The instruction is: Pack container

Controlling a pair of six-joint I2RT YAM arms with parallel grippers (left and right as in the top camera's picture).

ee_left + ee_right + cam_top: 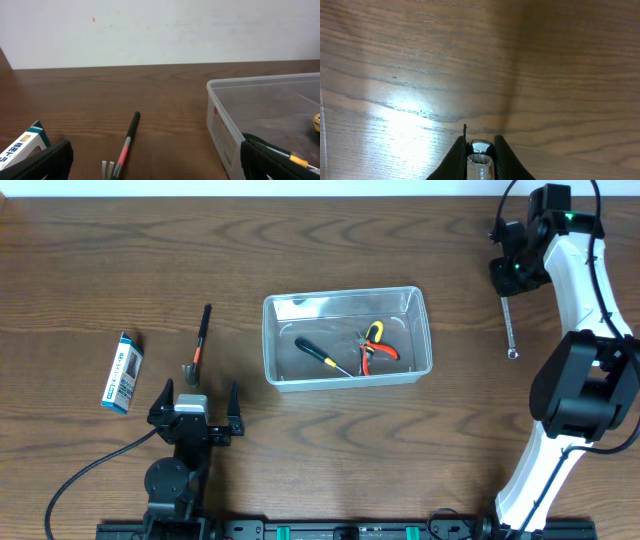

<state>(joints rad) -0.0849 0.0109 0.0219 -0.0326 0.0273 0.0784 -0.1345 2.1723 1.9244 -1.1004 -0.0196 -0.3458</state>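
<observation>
R gripper (pixel 507 282) looks clamped on a metal wrench (pixel 510 330), far right of my view. L gripper (pixel 196 406) is wide open, holding nothing. Clear container (pixel 340 294) sits mid-table w/ pliers (pixel 378 348) + screwdriver (pixel 322 355) inside.

Container (pixel 345 293) is holding a black screwdriver (pixel 322 355) and red-handled pliers (pixel 376 348). Blue-and-white box (pixel 121 372) is lying far left, black-and-red tool (pixel 200 338) nearby. Left gripper (pixel 197 402) is sitting spread wide. Wrench (pixel 510 330) is sticking out from right gripper (pixel 507 292).

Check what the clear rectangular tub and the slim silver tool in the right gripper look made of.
Clear rectangular tub: likely plastic, glossy. The walls are see-through, thin and catch glare. Slim silver tool: likely steel, polished or plated, with a bright mirror-like shine in the right wrist view.
</observation>
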